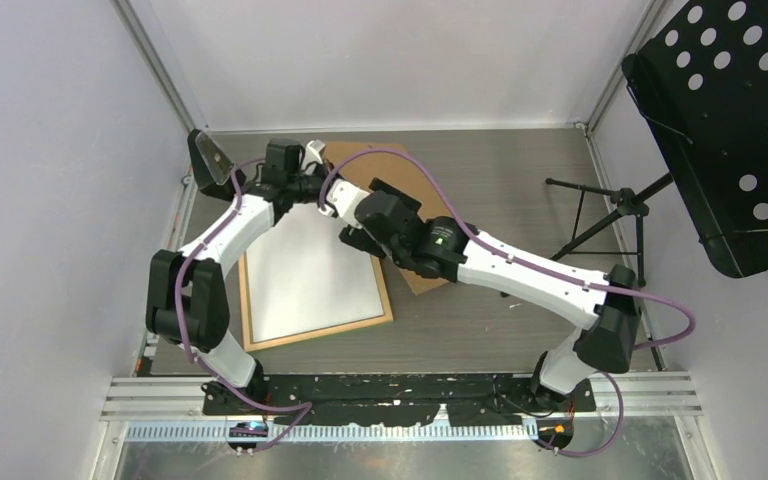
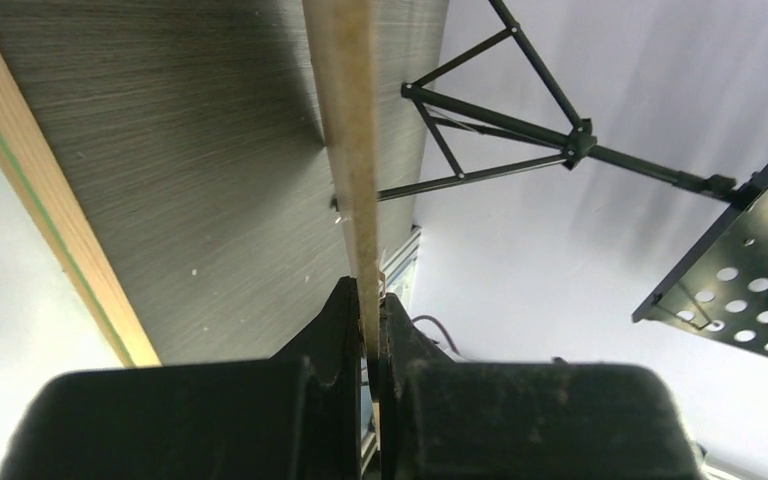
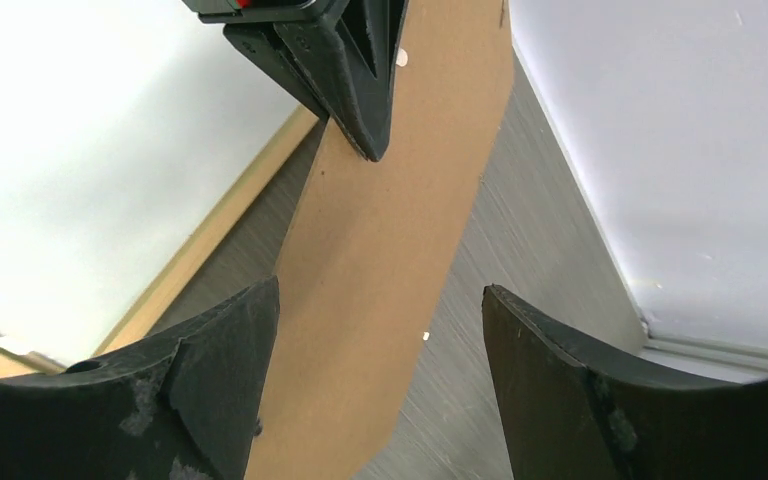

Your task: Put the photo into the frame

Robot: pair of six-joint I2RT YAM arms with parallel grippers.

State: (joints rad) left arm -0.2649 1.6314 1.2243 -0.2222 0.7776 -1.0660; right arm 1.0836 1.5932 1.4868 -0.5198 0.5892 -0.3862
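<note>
The frame [image 1: 320,328] lies flat on the table, light wood side up, with a plain white surface [image 1: 310,275] filling it. The photo's printed side shows in no view. The brown hardboard backing sheet [image 1: 360,167] is held up over the frame's far right corner. My left gripper [image 1: 316,172] is shut on this sheet's edge, seen edge-on in the left wrist view [image 2: 350,150]. My right gripper [image 1: 345,207] is open, and its jaws hang wide apart over the brown sheet [image 3: 390,230], facing the left gripper's fingers [image 3: 350,80]. The frame's wood edge [image 2: 40,220] shows a thin green line.
A black music stand with a perforated desk [image 1: 720,120] and tripod legs [image 1: 610,215] stands at the right. White walls close the table in at the back and sides. An aluminium rail [image 1: 400,395] runs along the near edge.
</note>
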